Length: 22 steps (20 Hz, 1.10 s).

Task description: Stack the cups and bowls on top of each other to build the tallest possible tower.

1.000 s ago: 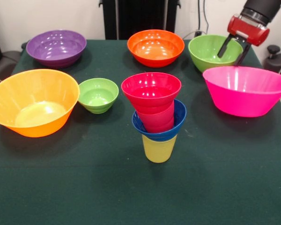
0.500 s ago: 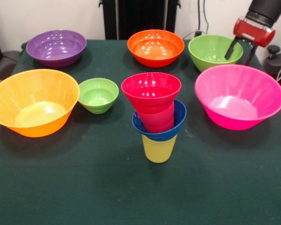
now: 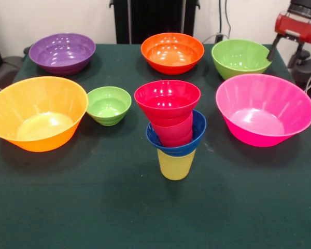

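Note:
The tower stands mid-table: a yellow cup (image 3: pixel 176 165) at the bottom, a small blue bowl (image 3: pixel 198 130) on it, a red cup (image 3: pixel 173 132) inside that, and a small red bowl (image 3: pixel 167 99) on top, leaning slightly. At the far right my gripper (image 3: pixel 285 51) hangs open and holds nothing. Its left finger is at the right rim of the medium green bowl (image 3: pixel 239 58). The large pink bowl (image 3: pixel 264 111) rests upright just in front of it.
A large orange-yellow bowl (image 3: pixel 36 111) sits at the left with a small green bowl (image 3: pixel 109 105) beside it. A purple bowl (image 3: pixel 62 52) and an orange bowl (image 3: pixel 172 52) stand along the back. The table's right edge runs close past the pink bowl.
The gripper rose and moved right, out from over the green bowl's rim. The pink bowl, tipped a second ago, has settled upright. The green bowl shifted slightly right.

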Each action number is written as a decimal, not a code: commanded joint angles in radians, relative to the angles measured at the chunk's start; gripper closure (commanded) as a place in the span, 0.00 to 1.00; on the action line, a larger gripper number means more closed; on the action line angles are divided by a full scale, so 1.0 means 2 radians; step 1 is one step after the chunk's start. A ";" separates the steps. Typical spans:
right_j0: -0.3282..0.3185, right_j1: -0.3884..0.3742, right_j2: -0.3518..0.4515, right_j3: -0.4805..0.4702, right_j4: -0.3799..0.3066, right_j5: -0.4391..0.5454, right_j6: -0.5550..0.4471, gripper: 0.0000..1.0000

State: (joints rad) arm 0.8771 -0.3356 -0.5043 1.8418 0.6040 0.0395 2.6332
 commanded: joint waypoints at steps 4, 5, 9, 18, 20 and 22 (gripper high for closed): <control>-0.026 0.010 0.099 0.018 -0.031 0.014 0.040 0.00; -0.028 0.020 0.103 0.018 -0.033 0.009 0.038 0.00; -0.031 0.049 0.111 0.011 -0.041 0.002 0.028 0.00; -0.025 0.093 0.106 -0.009 -0.050 0.001 0.024 0.00; -0.025 0.079 0.103 -0.001 -0.054 0.007 0.024 0.00; -0.026 0.052 0.100 0.010 -0.059 0.018 0.027 0.00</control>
State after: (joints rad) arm 0.8446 -0.2409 -0.4232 1.8425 0.5506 0.0362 2.6334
